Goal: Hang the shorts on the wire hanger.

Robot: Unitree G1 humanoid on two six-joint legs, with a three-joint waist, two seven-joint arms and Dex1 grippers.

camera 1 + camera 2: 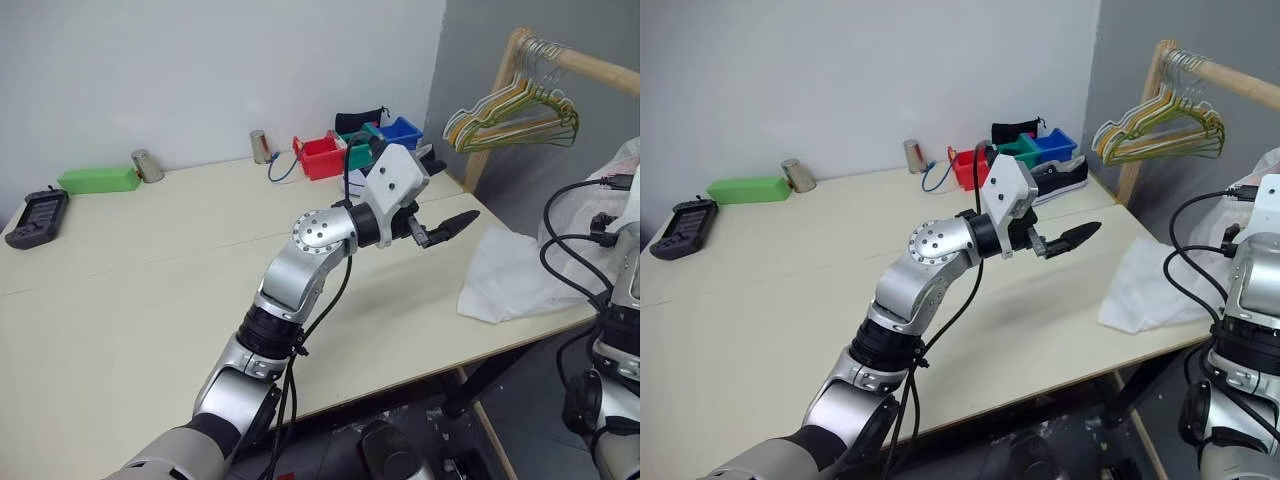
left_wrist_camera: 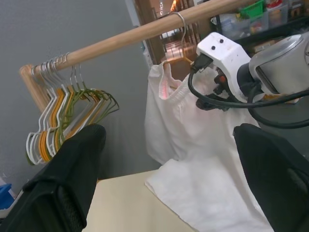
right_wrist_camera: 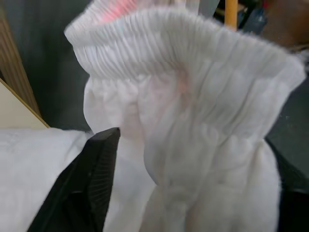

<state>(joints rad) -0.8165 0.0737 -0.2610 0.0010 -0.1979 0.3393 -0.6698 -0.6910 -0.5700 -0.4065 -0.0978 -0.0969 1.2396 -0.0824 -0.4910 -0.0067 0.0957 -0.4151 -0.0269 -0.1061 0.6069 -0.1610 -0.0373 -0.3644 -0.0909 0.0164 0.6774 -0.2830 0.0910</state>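
Over at the right end of the wooden rail, the shorts hang from a thin metal hook, so I'm guessing the wire hanger is tucked inside the waistband, though I can't make out its frame. Their lower part is slumped on the corner of the desk. The right hand is right up against the gathered waistband with its fingers spread apart, fabric between them but nothing pinched, so it looks let go. The left hand hovers over the desk pointing that way, fingers wide apart and empty. Biggest risk I can see: the cloth is super thin, floppy and slippery-looking, and if it's only draped over a skinny wire, the weight pooled on the desk could drag it off one side. The open right fingers could also snag that ribbed elastic waistband or the little neon-orange drawstring on the way out and yank the whole thing off the smooth round rail. The bunch of green, yellow and white hangers sits further along, well apart, so no tangle there. The desk top is pale, flat and matte, and the black fingers have ridged pads.
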